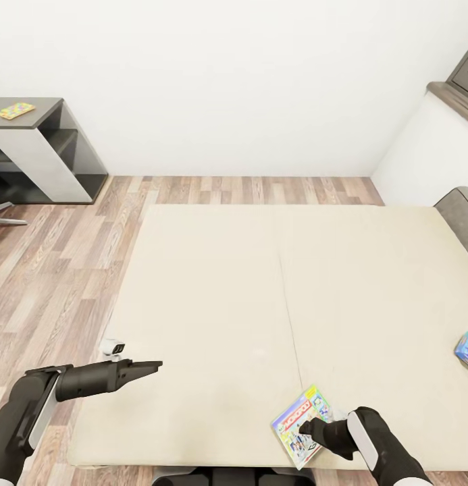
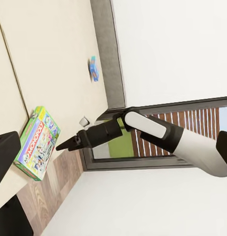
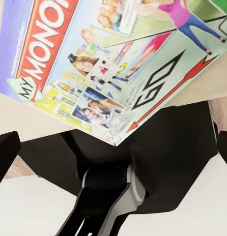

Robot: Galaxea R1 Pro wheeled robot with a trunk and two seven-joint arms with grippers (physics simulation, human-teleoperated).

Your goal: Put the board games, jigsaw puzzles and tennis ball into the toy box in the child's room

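Right gripper (image 1: 313, 430) over Monopoly box (image 1: 302, 425), jaw state indiscernible; left gripper (image 1: 152, 365) open. Risk: shallow edge grip, box slipping off bed (image 1: 213, 304).

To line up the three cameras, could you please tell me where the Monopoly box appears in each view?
Head view: Monopoly box near the bottom, right of centre, on the bed's near edge by the right gripper.
Left wrist view: at the left edge, mid-height.
Right wrist view: across the upper half.
Shared landmark: the cream bed under it.

I see a cream bed (image 1: 213, 297), a red-lettered multicoloured Monopoly box (image 1: 298, 418), a blue box (image 1: 467, 349), and a wood-plank floor (image 1: 51, 270).
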